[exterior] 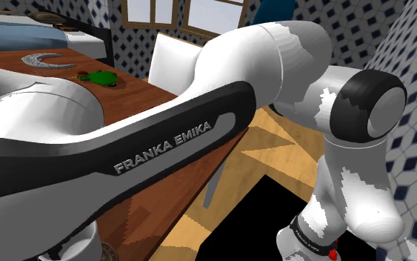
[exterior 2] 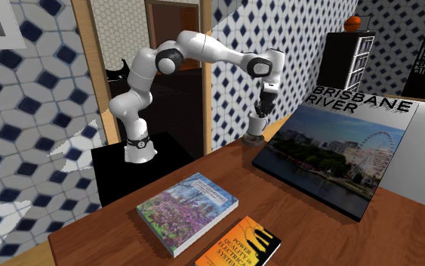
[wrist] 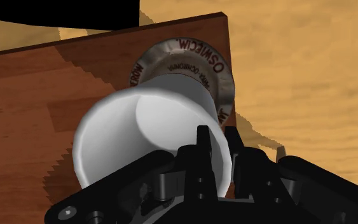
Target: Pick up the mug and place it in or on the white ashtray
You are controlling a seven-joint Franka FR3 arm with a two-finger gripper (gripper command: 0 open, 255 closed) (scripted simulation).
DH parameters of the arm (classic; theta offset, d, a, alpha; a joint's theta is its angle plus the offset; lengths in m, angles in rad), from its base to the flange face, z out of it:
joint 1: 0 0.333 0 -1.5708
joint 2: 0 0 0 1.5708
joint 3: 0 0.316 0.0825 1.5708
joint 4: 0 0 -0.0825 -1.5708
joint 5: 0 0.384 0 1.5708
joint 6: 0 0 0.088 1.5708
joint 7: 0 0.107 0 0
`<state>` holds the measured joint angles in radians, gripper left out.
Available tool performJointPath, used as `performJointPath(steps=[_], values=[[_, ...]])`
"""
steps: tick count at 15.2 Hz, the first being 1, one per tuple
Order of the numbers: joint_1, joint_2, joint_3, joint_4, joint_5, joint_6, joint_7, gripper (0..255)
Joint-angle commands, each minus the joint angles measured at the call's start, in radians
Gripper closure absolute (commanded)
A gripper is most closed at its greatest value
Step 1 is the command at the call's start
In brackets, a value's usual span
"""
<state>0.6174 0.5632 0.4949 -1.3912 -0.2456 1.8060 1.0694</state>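
A plain white mug (wrist: 139,127) hangs tilted in my black gripper (wrist: 219,145), which is shut on its rim with one finger inside and one outside. Straight beyond the mug lies the ashtray (wrist: 190,54), a round grey dish with lettering around its rim, at the corner of the brown wooden table (wrist: 37,83). In the second exterior view the gripper (exterior 2: 258,113) points down with the mug (exterior 2: 257,125) just above the ashtray (exterior 2: 253,140) at the table's far edge. I cannot tell whether mug and ashtray touch.
A large "Brisbane River" book (exterior 2: 339,147) lies right beside the ashtray. A flowered book (exterior 2: 188,211) and an orange book (exterior 2: 241,245) lie nearer the camera. A silvery crescent (exterior: 47,61) and a green object (exterior: 99,76) rest farther along the table. Past the table's corner is wooden floor (wrist: 311,76).
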Motion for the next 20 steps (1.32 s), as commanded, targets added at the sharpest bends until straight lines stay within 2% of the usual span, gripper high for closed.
performJointPath(steps=[1, 3, 11, 12, 17, 20], values=[[-0.001, 0.005, -0.002, -0.019, -0.003, 0.025, 0.003, 255], [-0.001, 0.015, -0.005, -0.041, -0.009, 0.055, 0.007, 255], [-0.001, 0.015, -0.005, -0.041, -0.009, 0.055, 0.007, 255], [-0.001, 0.015, -0.005, -0.042, -0.008, 0.055, 0.007, 0], [-0.001, 0.015, -0.005, -0.041, -0.009, 0.055, 0.007, 0], [0.008, 0.005, 0.000, 0.047, 0.000, -0.040, -0.002, 0]])
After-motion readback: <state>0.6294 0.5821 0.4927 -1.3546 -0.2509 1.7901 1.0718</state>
